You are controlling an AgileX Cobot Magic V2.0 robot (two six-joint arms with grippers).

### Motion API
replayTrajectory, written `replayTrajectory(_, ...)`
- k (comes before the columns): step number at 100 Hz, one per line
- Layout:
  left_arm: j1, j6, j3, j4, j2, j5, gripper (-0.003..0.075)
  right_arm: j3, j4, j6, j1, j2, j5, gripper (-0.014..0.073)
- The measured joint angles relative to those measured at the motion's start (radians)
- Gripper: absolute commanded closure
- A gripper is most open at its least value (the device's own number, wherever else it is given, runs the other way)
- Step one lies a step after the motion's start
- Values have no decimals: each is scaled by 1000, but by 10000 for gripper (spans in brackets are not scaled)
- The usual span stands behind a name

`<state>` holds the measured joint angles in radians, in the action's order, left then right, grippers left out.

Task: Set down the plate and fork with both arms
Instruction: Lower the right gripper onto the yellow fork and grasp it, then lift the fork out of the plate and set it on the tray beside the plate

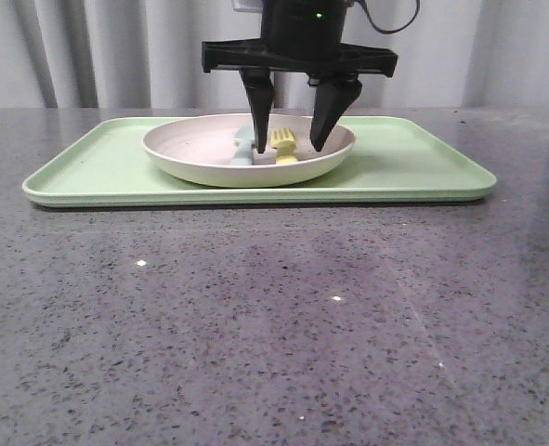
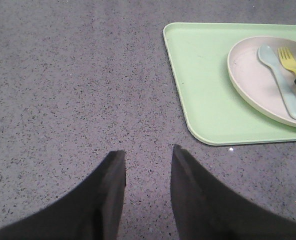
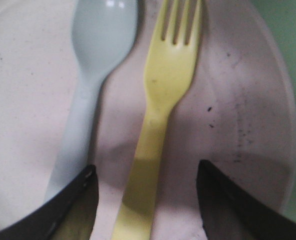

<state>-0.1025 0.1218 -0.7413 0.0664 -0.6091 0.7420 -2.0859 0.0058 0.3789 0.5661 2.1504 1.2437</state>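
No legible text or markings anywhere

Robot body: matte black hardware throughout.
Right gripper (image 1: 293, 147): wide flat black crossbar carrying two black wedge-shaped fingers (image 1: 256, 119) that taper to blunt tips; black housing above the crossbar bears one small lit green dot, and a black cable loops off beside that housing. Left gripper (image 2: 148, 185): two broad black fingers (image 2: 110, 192), smooth, narrowing to rounded tips. No markings or screws legible.

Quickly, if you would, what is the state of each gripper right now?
Left gripper: open, holding nothing, over bare table.
Right gripper: open, straddling the fork handle in the plate, not gripping it.
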Motion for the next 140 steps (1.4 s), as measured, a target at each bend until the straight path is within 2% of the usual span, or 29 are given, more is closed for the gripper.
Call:
replayTrajectory(16,0,0,2,0,0,0,500,-2,4,0,0,13,0,180)
replayTrajectory(40,0,0,4,0,0,0,500,-2,4,2,0,24,0,430)
replayTrajectory(55,0,0,4,0,0,0,500,-2,4,2,0,24,0,526)
replayTrajectory(107,0,0,4,0,0,0,500,-8,2,2,0,25,0,529)
replayTrajectory(140,0,0,4,0,0,0,500,-125,-12,0,0,25,0,529)
